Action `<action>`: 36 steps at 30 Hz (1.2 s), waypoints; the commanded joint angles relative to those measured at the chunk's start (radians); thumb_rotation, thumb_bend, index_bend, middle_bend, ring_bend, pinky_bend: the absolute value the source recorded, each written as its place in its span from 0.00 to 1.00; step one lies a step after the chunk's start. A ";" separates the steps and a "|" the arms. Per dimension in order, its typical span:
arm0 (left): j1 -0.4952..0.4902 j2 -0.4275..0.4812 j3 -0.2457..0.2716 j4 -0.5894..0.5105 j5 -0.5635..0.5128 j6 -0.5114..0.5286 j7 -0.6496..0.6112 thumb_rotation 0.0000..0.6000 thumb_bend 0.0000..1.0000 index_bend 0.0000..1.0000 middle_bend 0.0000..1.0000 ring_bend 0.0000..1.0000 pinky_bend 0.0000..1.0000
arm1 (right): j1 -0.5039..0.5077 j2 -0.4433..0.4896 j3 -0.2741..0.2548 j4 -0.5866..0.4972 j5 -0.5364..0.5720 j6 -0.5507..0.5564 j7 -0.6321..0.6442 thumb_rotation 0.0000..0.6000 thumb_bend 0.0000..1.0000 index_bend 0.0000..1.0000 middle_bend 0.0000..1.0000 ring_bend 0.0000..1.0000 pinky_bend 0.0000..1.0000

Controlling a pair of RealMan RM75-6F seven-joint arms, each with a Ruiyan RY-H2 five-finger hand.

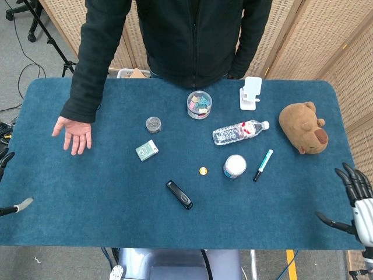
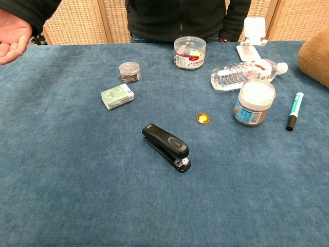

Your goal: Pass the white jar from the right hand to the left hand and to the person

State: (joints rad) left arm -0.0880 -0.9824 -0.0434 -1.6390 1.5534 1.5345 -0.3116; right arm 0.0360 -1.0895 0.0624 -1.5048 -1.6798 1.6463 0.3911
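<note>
The white jar point(image 1: 235, 166) with a white lid stands upright on the blue table, right of centre; the chest view shows the jar point(image 2: 254, 102) at the right. My right hand point(image 1: 351, 197) hangs at the table's right front corner, fingers spread, holding nothing, well to the right of the jar. My left hand point(image 1: 11, 192) shows only as fingertips at the left edge, spread and empty. The person's open palm point(image 1: 74, 134) hovers over the table at the far left. Neither hand appears in the chest view.
Around the jar lie a water bottle point(image 1: 239, 132), a black-capped marker point(image 1: 263, 164), a small orange disc point(image 1: 203, 171) and a black stapler point(image 1: 179, 194). Further off are a green box point(image 1: 147, 150), a small tin point(image 1: 153, 123), a clear tub point(image 1: 199, 104), a white stand point(image 1: 251, 93) and a brown plush toy point(image 1: 303, 127).
</note>
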 commanded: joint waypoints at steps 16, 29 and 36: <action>-0.012 0.008 -0.006 -0.025 -0.031 -0.037 0.027 1.00 0.00 0.00 0.00 0.00 0.00 | 0.436 0.022 0.056 -0.139 -0.020 -0.553 -0.045 1.00 0.00 0.00 0.00 0.00 0.00; -0.017 0.022 -0.001 -0.045 -0.040 -0.064 0.026 1.00 0.00 0.00 0.00 0.00 0.00 | 0.580 -0.164 0.100 -0.026 0.177 -0.750 -0.155 1.00 0.00 0.03 0.00 0.00 0.06; -0.021 0.022 -0.006 -0.049 -0.053 -0.074 0.027 1.00 0.00 0.00 0.00 0.00 0.00 | 0.626 -0.288 0.106 0.103 0.245 -0.791 -0.207 1.00 0.00 0.16 0.09 0.06 0.22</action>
State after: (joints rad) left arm -0.1082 -0.9600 -0.0488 -1.6873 1.5018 1.4625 -0.2860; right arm 0.6470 -1.3509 0.1660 -1.4280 -1.4519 0.8668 0.1996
